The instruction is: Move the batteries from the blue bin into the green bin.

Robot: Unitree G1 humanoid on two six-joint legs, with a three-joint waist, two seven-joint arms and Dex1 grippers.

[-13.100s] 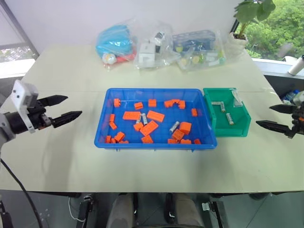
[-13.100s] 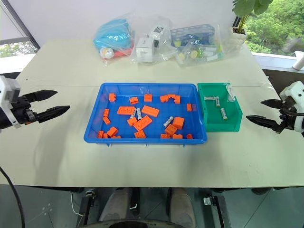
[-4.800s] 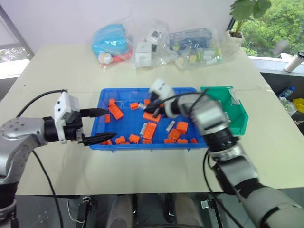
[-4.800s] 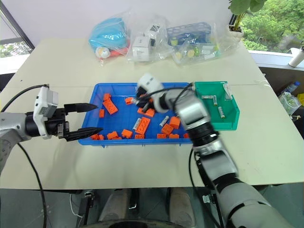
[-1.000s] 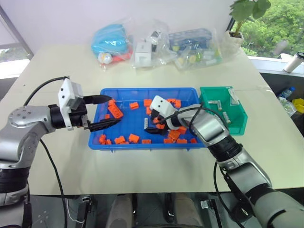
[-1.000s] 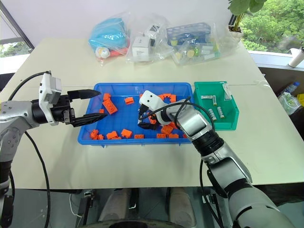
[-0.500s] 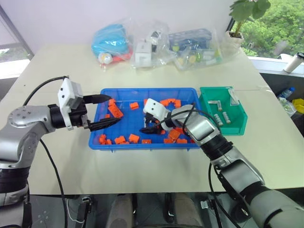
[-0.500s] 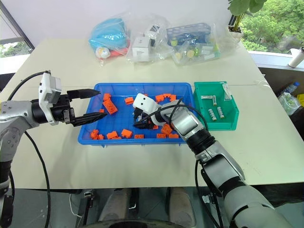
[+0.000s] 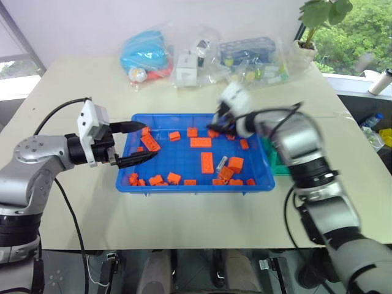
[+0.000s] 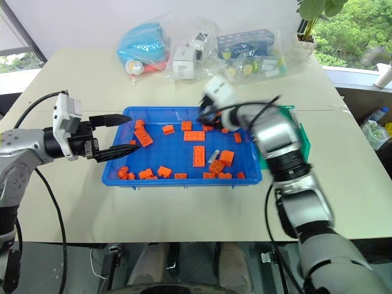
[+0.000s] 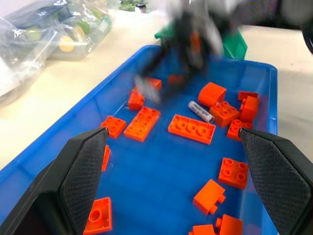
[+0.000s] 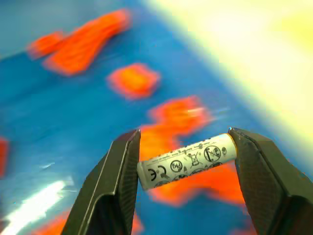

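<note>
- Our right gripper [image 12: 186,161] holds one battery [image 12: 187,160] by its ends, crosswise between the fingers.
- The green bin [image 10: 301,141] lies to its right.
- Our left gripper [image 9: 136,143] hangs open.

The head views are bright and evenly lit, daylight entering from the window at upper right; shadows under the blue bin [image 9: 195,185] are soft and short; the right gripper [image 9: 222,119] smears with motion blur; in the right wrist view the held battery [image 12: 187,160] is sharp while the background streaks; the plastic bags [image 10: 202,52] show glare
</note>
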